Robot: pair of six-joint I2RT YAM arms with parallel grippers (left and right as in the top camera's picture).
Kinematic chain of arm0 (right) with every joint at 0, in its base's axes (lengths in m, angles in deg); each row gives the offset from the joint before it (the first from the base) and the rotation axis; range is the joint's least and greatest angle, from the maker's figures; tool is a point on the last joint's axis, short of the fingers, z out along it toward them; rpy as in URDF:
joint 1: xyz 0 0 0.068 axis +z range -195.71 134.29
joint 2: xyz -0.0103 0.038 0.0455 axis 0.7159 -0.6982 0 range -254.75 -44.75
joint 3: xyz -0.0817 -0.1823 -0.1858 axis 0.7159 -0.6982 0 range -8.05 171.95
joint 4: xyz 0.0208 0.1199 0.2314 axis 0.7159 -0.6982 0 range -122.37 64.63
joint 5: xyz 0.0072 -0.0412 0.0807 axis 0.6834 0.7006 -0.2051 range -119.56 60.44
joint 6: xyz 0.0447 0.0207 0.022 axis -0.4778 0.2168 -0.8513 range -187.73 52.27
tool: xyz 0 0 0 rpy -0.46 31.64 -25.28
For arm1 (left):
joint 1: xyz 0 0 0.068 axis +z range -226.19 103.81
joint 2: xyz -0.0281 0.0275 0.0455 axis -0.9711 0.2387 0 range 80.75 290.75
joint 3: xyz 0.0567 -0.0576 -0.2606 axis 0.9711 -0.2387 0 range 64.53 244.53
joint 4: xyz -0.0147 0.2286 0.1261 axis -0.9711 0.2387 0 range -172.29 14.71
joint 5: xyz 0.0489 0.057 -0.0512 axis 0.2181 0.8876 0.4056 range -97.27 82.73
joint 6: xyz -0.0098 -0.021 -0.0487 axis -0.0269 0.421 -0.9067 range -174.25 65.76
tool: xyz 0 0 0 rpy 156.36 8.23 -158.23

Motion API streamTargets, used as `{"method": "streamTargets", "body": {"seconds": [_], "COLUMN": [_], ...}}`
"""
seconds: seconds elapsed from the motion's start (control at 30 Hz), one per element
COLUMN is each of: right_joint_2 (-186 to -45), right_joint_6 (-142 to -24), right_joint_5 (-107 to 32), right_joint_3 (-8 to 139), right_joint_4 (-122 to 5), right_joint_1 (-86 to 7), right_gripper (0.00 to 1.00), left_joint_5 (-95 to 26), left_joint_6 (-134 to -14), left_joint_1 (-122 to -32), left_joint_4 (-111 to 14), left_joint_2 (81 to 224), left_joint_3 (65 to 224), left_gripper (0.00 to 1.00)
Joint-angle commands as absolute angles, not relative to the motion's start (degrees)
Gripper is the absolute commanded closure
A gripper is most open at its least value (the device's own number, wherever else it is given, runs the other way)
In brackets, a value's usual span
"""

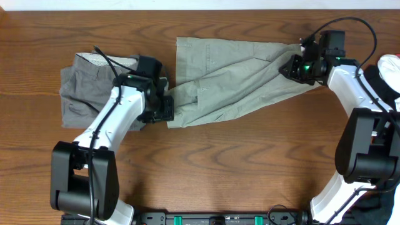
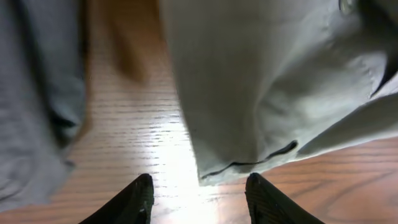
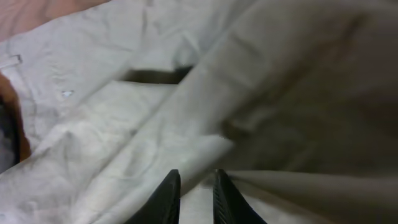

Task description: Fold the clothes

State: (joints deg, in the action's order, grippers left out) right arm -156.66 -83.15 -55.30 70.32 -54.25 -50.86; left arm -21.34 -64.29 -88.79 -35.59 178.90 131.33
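Light khaki shorts (image 1: 231, 75) lie spread and rumpled across the middle of the table. Darker grey shorts (image 1: 78, 87) lie folded at the left, partly under my left arm. My left gripper (image 1: 167, 112) is open just above the wood, at the khaki shorts' lower left corner. In the left wrist view that hem corner (image 2: 214, 171) lies just ahead of the left gripper (image 2: 199, 186), with nothing between the fingers. The grey shorts (image 2: 31, 99) sit to its left. My right gripper (image 1: 289, 66) is shut on a fold at the khaki shorts' right end. In the right wrist view, cloth (image 3: 124, 106) fills the narrow gap of the right gripper (image 3: 196, 180).
A white object (image 1: 390, 67) with something black beside it sits at the table's right edge, behind my right arm. Bare wooden table (image 1: 237, 162) stretches in front of the clothes. The arm bases stand along the near edge.
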Motion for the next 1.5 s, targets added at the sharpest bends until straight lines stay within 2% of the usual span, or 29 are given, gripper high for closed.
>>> {"method": "streamTargets", "body": {"seconds": [0.0,0.07,0.17,0.2,0.4,0.5,0.63,0.73,1.13,1.23,1.3,1.33,1.37,1.47], "right_joint_2": [-157.28,-157.28,-157.15,-156.88,-152.77,-149.39,-148.45,-148.73,-148.91,-148.91,-148.91,-148.91,-148.91,-148.91], "right_joint_6": [-83.98,-83.61,-80.87,-79.93,-73.51,-72.59,-71.69,-71.72,-71.91,-71.91,-71.91,-71.89,-71.91,-71.89], "right_joint_5": [-53.77,-53.79,-53.79,-53.77,-53.22,-51.34,-51.19,-51.17,-51.19,-51.17,-51.14,-51.14,-51.14,-50.69], "right_joint_3": [70.21,70.21,70.25,70.27,70.27,70.27,70.27,70.27,70.27,70.27,70.27,70.27,70.27,70.27], "right_joint_4": [-55.02,-55.67,-56.96,-57.75,-63.08,-66.38,-67.39,-67.21,-67.17,-67.52,-67.74,-67.82,-67.80,-67.80], "right_joint_1": [-51.54,-51.54,-51.56,-51.63,-52.63,-53.64,-53.59,-53.53,-53.53,-53.53,-53.53,-53.53,-53.53,-53.53], "right_gripper": [0.83,0.83,0.83,0.83,0.83,0.83,0.82,0.82,0.82,0.81,0.81,0.80,0.80,0.80], "left_joint_5": [-26.65,-28.92,-29.38,-29.38,-29.36,-28.88,-25.80,-22.10,-21.89,-23.77,-24.79,-24.79,-24.79,-24.79], "left_joint_6": [-59.13,-57.16,-53.86,-53.82,-53.80,-54.52,-57.40,-58.89,-59.28,-59.28,-59.28,-59.28,-59.26,-59.24], "left_joint_1": [-90.93,-92.14,-94.17,-94.61,-94.87,-94.87,-93.80,-92.20,-89.65,-89.65,-89.60,-89.60,-89.60,-89.58], "left_joint_4": [-38.65,-41.69,-43.55,-42.63,-30.70,-27.86,-33.26,-37.87,-57.74,-57.01,-55.03,-52.62,-51.44,-48.05], "left_joint_2": [179.31,179.31,179.31,179.14,173.59,165.02,158.00,158.00,178.35,179.36,178.66,177.52,176.91,175.47], "left_joint_3": [128.69,127.31,126.48,126.59,127.03,127.22,127.22,127.22,127.22,127.22,127.29,127.31,127.31,127.31], "left_gripper": [0.54,0.63,0.92,0.94,0.94,0.94,0.94,0.94,0.94,0.83,0.62,0.47,0.39,0.28]}}
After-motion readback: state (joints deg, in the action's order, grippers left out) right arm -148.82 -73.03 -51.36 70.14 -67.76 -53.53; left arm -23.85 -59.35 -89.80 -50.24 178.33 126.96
